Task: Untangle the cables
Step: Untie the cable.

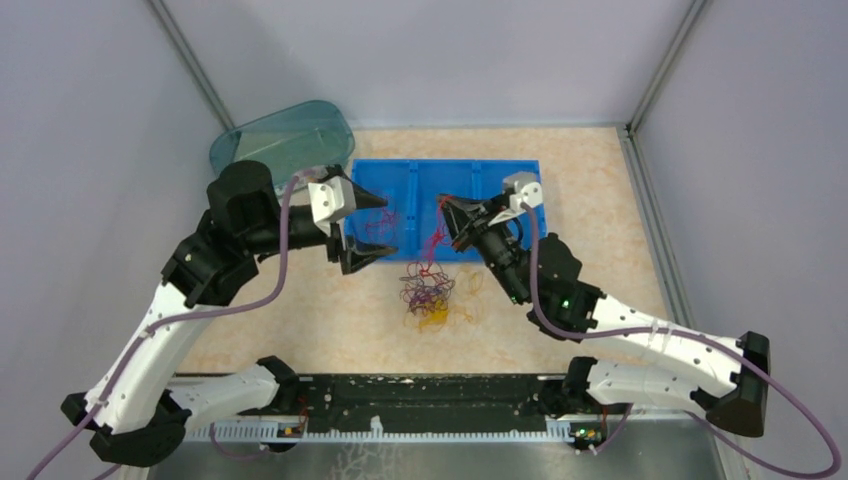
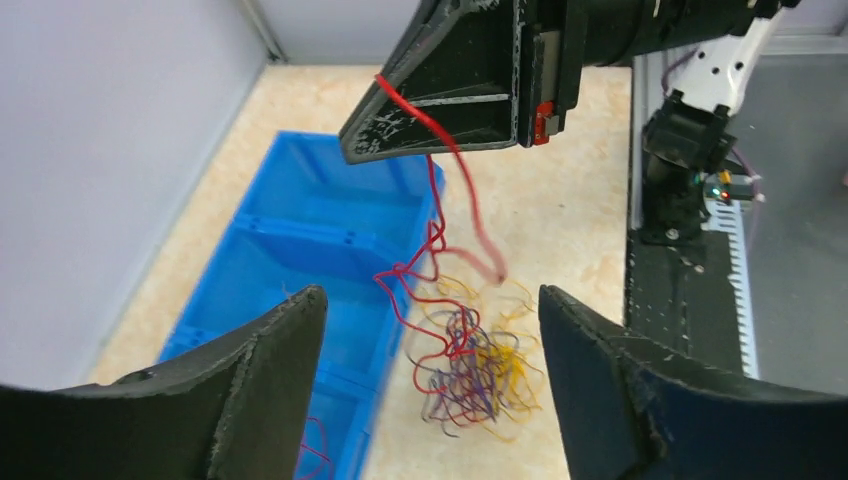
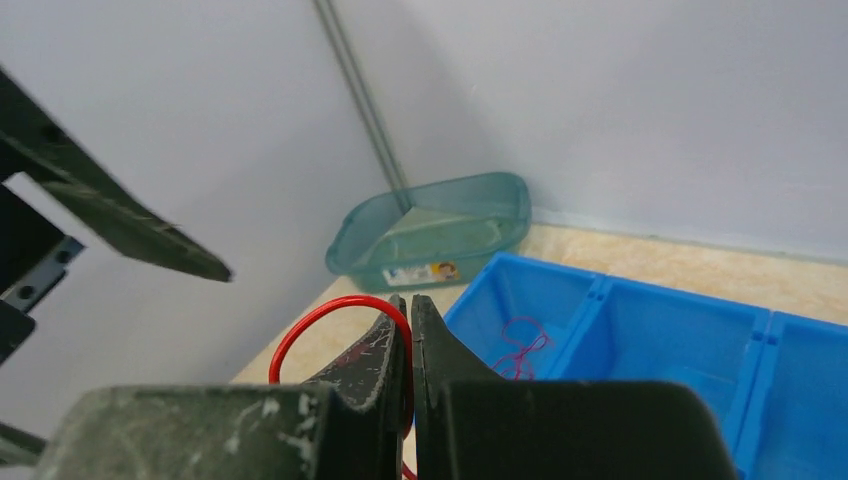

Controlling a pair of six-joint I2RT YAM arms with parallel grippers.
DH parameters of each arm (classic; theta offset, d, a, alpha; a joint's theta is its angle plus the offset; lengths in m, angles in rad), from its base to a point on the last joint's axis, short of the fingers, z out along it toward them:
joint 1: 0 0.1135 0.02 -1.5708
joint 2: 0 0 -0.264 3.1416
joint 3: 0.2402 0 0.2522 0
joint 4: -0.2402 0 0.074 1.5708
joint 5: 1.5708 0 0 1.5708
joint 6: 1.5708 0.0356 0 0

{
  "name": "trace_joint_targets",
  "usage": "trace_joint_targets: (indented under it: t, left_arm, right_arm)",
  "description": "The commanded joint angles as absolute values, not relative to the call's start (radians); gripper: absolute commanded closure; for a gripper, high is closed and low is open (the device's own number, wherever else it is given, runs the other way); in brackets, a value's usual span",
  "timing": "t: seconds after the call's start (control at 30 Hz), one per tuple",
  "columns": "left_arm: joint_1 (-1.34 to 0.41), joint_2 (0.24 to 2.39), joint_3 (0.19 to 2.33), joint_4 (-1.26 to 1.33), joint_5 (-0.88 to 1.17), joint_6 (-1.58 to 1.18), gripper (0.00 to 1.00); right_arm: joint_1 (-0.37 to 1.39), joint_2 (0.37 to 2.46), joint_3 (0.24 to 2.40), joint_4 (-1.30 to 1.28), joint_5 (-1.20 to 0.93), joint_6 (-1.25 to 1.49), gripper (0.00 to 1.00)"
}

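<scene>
The cables (image 1: 428, 300) lie heaped on the table (image 1: 600, 200) just before the blue tray (image 1: 470, 163). My right gripper (image 3: 408, 310), jaws together, pinches one red cable (image 2: 462, 185) high, to draw it clear of the heap. My left gripper (image 1: 385, 226) hangs jaws apart, seemingly holding nothing.

Robotics lab cell, plain grey panel walls (image 1: 430, 50), metal corner posts (image 1: 660, 62), speckled tabletop (image 1: 600, 200), blue compartment tray (image 1: 430, 165)
</scene>
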State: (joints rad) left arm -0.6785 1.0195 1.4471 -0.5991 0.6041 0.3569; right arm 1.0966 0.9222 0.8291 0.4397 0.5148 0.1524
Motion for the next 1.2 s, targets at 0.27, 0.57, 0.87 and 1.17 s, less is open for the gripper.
trace_joint_targets:
  t: [0.27,0.57,0.87,1.17]
  left_arm:
    - [-0.682,1.003,1.244,-0.37,0.824,0.139,0.03]
    - [-0.681,0.975,1.117,-0.27,0.775,0.03,0.21]
    - [-0.681,0.983,1.108,-0.162,0.62,-0.007,0.77]
    - [-0.681,1.015,1.269,-0.304,0.667,0.116,1.0]
  right_arm:
    - [1.178,1.019,1.025,0.239,0.461,0.19,1.0]
    - [1.19,1.055,1.088,0.236,0.489,0.201,1.0]
    - [1.192,1.05,1.064,0.268,0.437,0.266,1.0]
    - [1.192,0.976,0.97,0.256,0.512,0.271,0.71]
